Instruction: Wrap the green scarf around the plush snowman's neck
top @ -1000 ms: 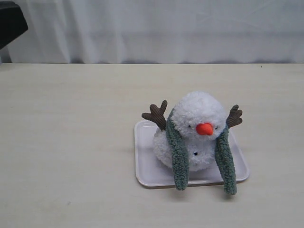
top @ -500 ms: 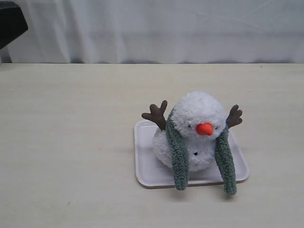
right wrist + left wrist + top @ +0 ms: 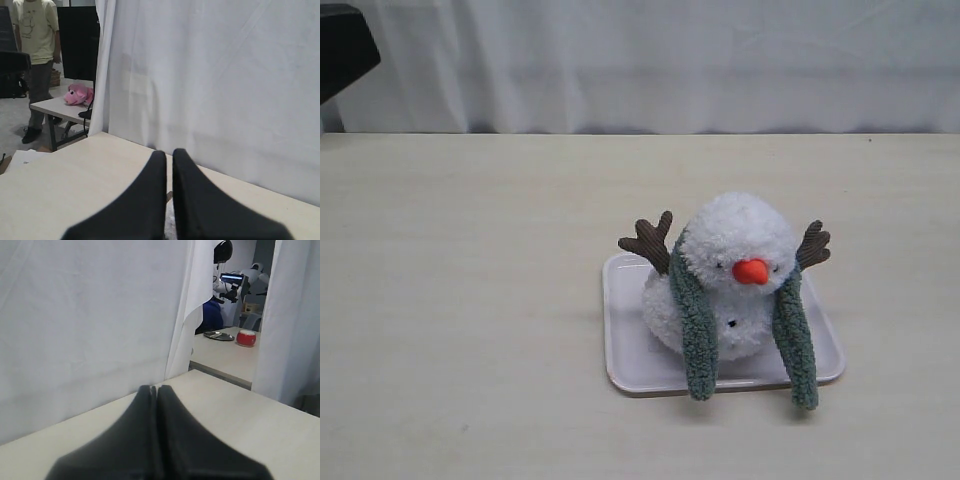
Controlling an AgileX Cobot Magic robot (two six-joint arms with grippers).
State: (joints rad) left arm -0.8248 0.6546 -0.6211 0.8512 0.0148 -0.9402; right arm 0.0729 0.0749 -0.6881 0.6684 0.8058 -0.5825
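A plush snowman [image 3: 740, 235] sits on a white tray [image 3: 620, 350] right of centre on a pale worktop [image 3: 470, 300], facing the camera. The green scarf [image 3: 697, 330] passes behind the snowman's neck [image 3: 720, 288]. Its two ends hang straight down the front, one on each side of the orange nose [image 3: 751, 271]. They are uncrossed, and their tips reach the tray's front edge.

The scarf looks draped rather than wound, so the remaining step is probably crossing one end over the front. To do that well, grip one end close to its tip and lift it clear of the tray. Carry it across under the nose and lay it over the other end. Pull gently, because the light plush could tip or slide.

Neither arm is near the snowman in the exterior view. The left jaws are pressed fully together and hold nothing. The right jaws are all but closed, with only a thin slit between them, and also hold nothing.
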